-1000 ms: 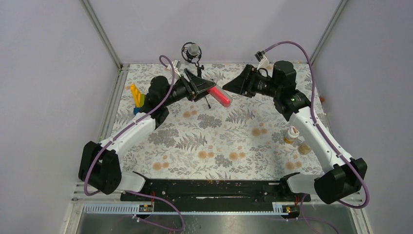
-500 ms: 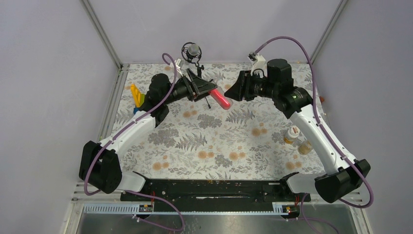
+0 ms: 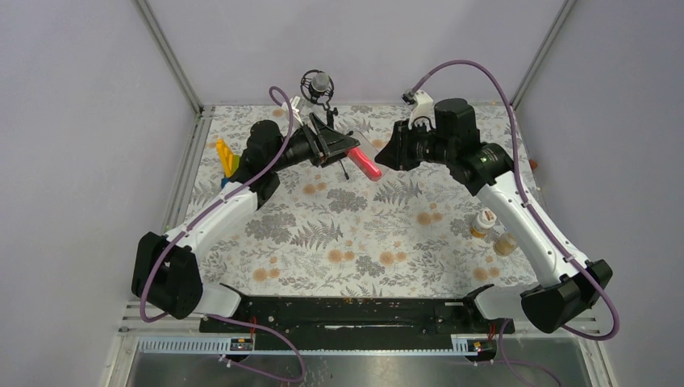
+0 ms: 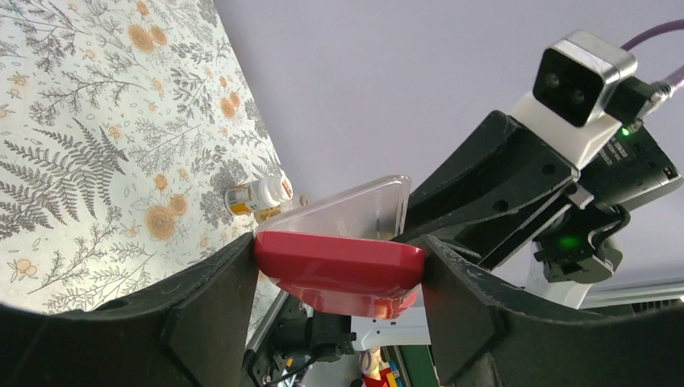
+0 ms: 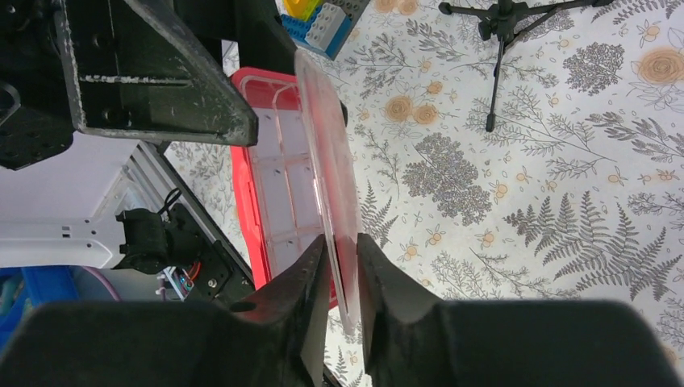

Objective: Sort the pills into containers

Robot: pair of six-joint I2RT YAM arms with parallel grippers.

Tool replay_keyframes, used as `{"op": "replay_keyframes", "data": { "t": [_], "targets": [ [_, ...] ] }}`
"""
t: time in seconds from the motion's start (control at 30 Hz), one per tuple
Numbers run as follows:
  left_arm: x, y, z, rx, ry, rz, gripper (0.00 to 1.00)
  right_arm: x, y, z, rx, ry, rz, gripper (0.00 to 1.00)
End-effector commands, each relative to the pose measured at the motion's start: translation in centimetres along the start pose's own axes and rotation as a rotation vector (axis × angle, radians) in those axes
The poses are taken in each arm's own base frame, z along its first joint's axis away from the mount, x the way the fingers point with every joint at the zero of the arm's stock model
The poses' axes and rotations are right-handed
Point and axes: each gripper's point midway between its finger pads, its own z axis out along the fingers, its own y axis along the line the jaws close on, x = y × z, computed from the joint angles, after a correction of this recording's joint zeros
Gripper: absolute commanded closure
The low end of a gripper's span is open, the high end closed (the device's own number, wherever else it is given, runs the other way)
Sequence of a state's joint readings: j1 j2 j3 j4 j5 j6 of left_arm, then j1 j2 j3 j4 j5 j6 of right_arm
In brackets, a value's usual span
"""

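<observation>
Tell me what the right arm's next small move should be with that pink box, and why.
Probably swing the clear lid wider, away from the pink box. The left gripper clamps the box by its sides, up off the table, and the right gripper is pinched on the lid's free edge. The lid stands only partly open over the compartments.

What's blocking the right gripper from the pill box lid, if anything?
Nothing visible. The right gripper pinches the clear lid at its edge, while the left gripper clamps the pink box in the air.
</observation>
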State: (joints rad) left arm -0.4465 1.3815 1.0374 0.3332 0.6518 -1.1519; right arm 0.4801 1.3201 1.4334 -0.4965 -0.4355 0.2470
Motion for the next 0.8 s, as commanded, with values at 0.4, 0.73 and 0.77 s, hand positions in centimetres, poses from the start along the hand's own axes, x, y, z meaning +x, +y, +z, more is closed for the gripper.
{"op": "replay_keyframes", "data": {
  "t": [0.4, 0.73, 0.77],
  "targets": [
    [-2.1, -2.5, -0.4, 0.046, -0.063, 0.139, 0.39, -1.0, -0.3, 0.5, 0.061, -0.028, -0.108, 1.00],
    [-5.2, 3.9, -3.6, -0.331, -0.208, 0.375, 0.01, 0.9, -3.8, 2.1, 0.221, 0.050, -0.186, 1.00],
    [-5.3, 4.6, -4.0, -0.366, -0.211, 0.385, 0.01, 1.5, -4.2, 2.6, 0.232, 0.072, -0.201, 1.00]
  ]
}}
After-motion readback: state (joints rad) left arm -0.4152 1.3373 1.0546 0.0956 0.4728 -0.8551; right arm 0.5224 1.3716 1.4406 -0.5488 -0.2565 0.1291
